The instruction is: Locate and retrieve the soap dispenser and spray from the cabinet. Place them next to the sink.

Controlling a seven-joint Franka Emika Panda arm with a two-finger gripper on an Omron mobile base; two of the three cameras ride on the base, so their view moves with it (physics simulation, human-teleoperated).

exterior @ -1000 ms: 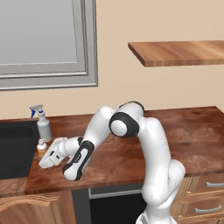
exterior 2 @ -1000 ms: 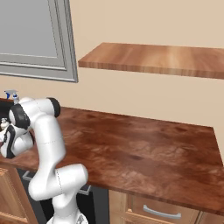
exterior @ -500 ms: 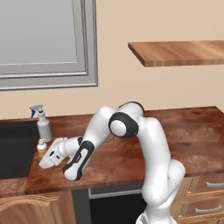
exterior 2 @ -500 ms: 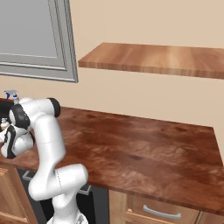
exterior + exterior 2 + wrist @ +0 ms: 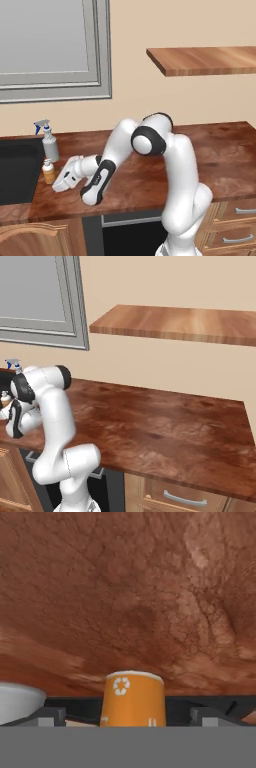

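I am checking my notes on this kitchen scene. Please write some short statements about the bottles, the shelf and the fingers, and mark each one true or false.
1. The soap dispenser stands on the countertop beside the sink. True.
2. The spray lies on its side. False: it stands upright, behind the soap dispenser.
3. The soap dispenser is clamped tight by the fingers. False: the fingers stand wide apart on either side of it.
4. The cabinet shelf board carries no bottle. True.
5. The spray stands in the sink basin. False: it stands on the countertop at the sink's edge.
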